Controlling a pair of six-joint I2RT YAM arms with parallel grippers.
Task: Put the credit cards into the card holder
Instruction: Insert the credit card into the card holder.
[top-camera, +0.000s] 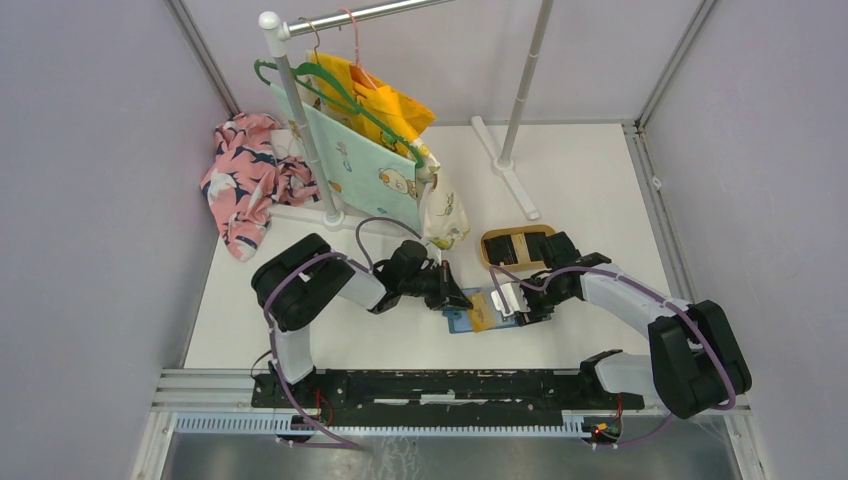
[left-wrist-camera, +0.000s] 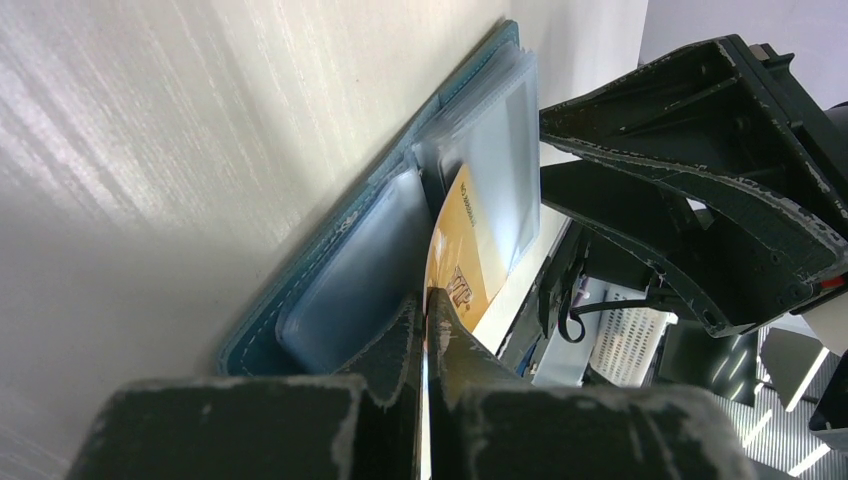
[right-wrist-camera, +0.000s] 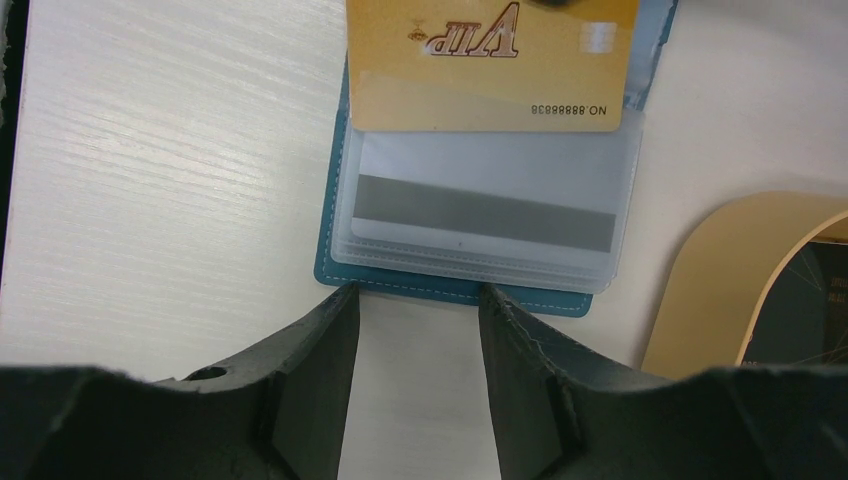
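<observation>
Near the front of the white table, between the two arms, the teal card holder lies open and flat, and the left gripper has its jaws pinched tight on one long edge of a gold card, whose far end lies over the holder's clear plastic sleeves. Whether that end is inside a pocket or only resting on top, I can't tell from here. The right gripper sits at the holder's near edge, jaws apart, nothing between them but bare table and the stitched teal border. Now, that card: thin, light, stiff plastic with a glossy, slick face. It seems to bow a little in the left wrist view, so a hard push would likely flex it rather than drive it in. An edge pinch, as here, looks the sensible hold, leaving the leading end free for the slot. The holder is the tricky partner — soft leather-like cover, floppy frosted sleeves stacked in layers, one showing a grey stripe through it. I'd guess it is light enough to slide on the smooth table unless pressed down at its border. Just behind the holder sits a tan oval tray with dark cards lying in it — flat, thin, best lifted by an edge.
</observation>
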